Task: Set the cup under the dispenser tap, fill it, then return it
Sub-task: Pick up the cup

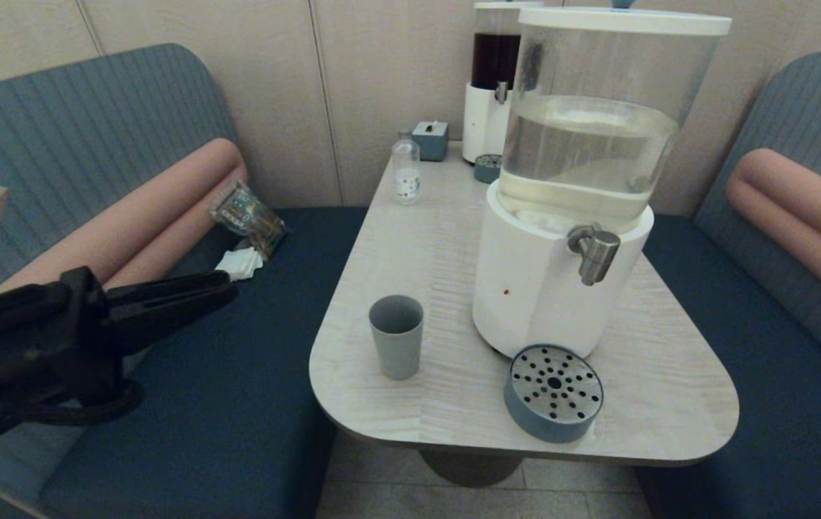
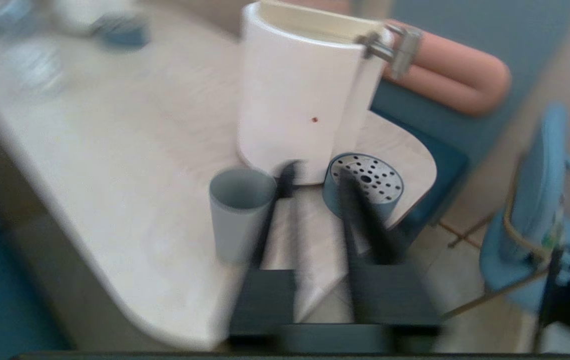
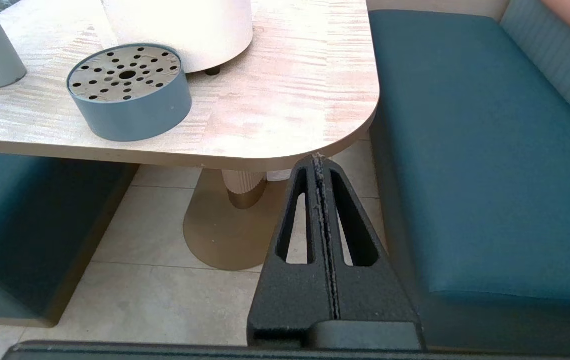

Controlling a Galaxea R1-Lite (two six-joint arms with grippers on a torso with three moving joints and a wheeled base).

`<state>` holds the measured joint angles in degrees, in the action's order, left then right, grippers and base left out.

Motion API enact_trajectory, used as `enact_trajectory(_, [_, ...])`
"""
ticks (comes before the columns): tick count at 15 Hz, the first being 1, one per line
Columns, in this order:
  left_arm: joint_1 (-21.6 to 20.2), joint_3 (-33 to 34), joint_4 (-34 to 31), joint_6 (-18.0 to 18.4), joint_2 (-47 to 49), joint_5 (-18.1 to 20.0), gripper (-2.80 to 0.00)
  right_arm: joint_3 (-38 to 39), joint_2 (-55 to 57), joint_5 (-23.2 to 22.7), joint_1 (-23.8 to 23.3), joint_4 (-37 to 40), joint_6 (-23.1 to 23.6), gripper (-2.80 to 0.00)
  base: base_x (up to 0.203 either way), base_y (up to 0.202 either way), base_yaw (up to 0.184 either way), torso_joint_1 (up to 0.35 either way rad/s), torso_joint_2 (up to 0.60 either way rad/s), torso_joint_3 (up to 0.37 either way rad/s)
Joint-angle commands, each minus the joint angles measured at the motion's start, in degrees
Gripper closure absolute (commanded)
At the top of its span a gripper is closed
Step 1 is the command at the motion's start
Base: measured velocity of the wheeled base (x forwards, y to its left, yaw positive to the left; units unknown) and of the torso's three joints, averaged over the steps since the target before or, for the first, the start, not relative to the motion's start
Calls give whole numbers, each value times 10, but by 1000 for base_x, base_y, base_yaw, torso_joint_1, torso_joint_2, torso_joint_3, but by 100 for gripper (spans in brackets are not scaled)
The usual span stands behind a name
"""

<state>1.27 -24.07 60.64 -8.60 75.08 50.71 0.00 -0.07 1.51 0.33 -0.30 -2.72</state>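
Note:
The grey-blue cup (image 1: 396, 336) stands empty and upright on the table, left of the big white-based dispenser (image 1: 547, 288). Its steel dispenser tap (image 1: 595, 249) juts out over the round perforated drip tray (image 1: 553, 391). My left gripper (image 1: 226, 290) hovers over the left bench seat, well short of the cup. In the left wrist view it (image 2: 317, 177) is open and empty, with the cup (image 2: 238, 215) just outside one finger, the tap (image 2: 399, 46) beyond. My right gripper (image 3: 319, 159) is shut, low beside the table's near right corner.
At the far end of the table (image 1: 410, 238) stand a small clear bottle (image 1: 406, 173), a blue box (image 1: 430, 139), a dark-red-liquid dispenser (image 1: 494, 79) and a small drip tray (image 1: 487, 167). Blue benches flank both sides; a packet (image 1: 248, 216) lies on the left seat.

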Motion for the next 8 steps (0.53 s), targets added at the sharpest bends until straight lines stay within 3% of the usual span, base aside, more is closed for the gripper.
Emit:
enact_trajectory(1, [-5, 24, 197, 10, 147, 35, -280, 1, 1, 0, 0, 0, 0, 0, 0, 0, 0, 0, 0, 0])
enact_trajectory(3, [-20, 30, 246, 58, 224, 90, -280, 0, 1, 1, 0, 0, 0, 0, 0, 0, 0, 0, 0, 0])
enact_trajectory(6, [-43, 2, 266, 151, 321, 161, -280, 0, 0, 0, 0, 0, 0, 0, 0, 0, 0, 0, 0, 0])
enact_trajectory(8, [-52, -36, 270, 180, 363, 195, -280, 1, 1, 0, 0, 0, 0, 0, 0, 0, 0, 0, 0, 0])
